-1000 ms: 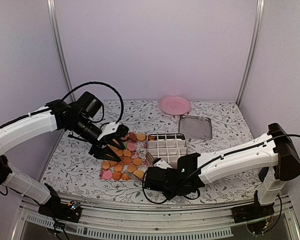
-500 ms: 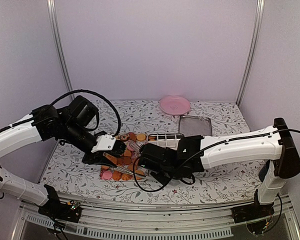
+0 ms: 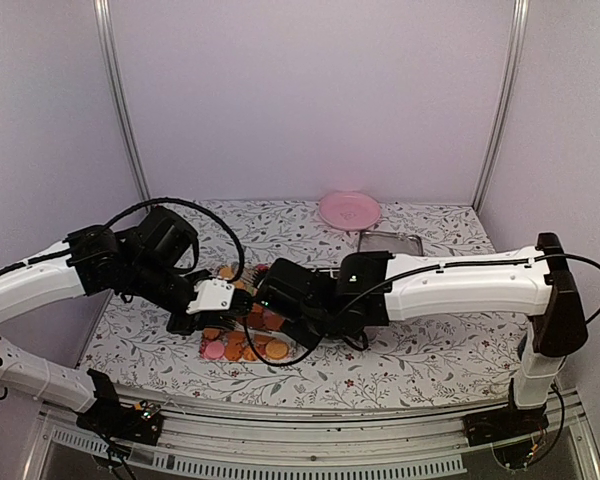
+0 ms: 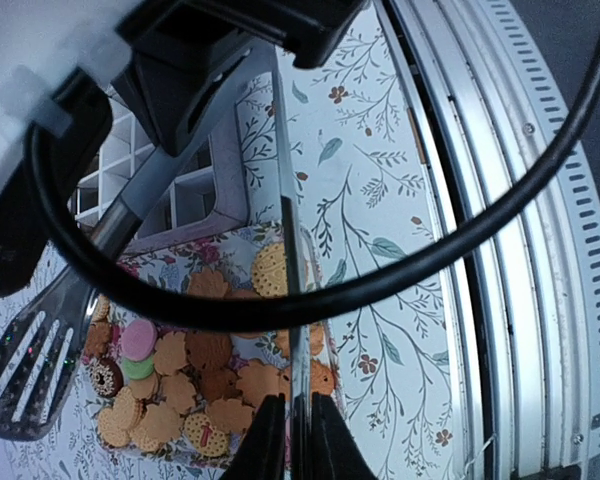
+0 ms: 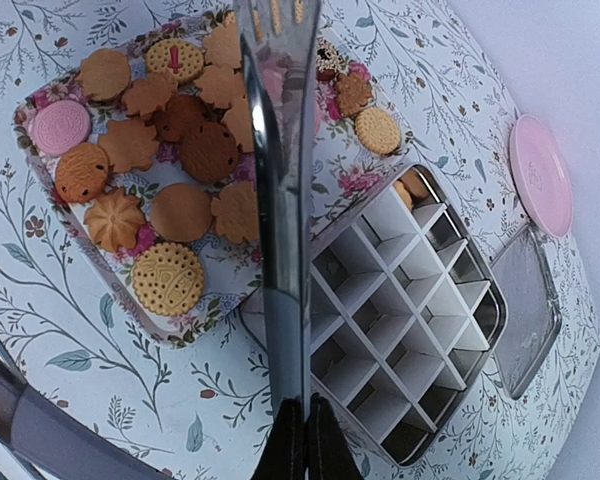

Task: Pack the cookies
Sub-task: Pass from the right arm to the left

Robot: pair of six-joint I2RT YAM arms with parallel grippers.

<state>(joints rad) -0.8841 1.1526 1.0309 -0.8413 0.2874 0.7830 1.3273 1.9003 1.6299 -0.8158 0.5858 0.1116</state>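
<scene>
The cookies (image 5: 180, 140), mostly golden-orange with a few pink and dark ones, lie on a floral tray (image 5: 110, 292). They also show in the left wrist view (image 4: 180, 372) and the top view (image 3: 242, 346). My right gripper (image 5: 305, 425) is shut on one arm of slotted metal tongs (image 5: 280, 200), whose blade hangs over the cookies (image 4: 25, 375). My left gripper (image 4: 298, 435) is closing on the tongs' other arm (image 4: 288, 230), seen edge-on above the tray's edge. In the top view the left gripper (image 3: 218, 300) and the right gripper (image 3: 272, 296) are close together over the tray.
A white divided box (image 5: 410, 300) in a metal tin sits right beside the tray, with a couple of cookies in one far cell. The tin's lid (image 3: 390, 243) and a pink plate (image 3: 348, 210) lie behind. The table's front rail (image 4: 520, 250) is near the tray.
My right arm has swung left and away from me, from the table's front to over the tray, and now covers the divided box. My left gripper has barely moved, the right one closing in on it.
</scene>
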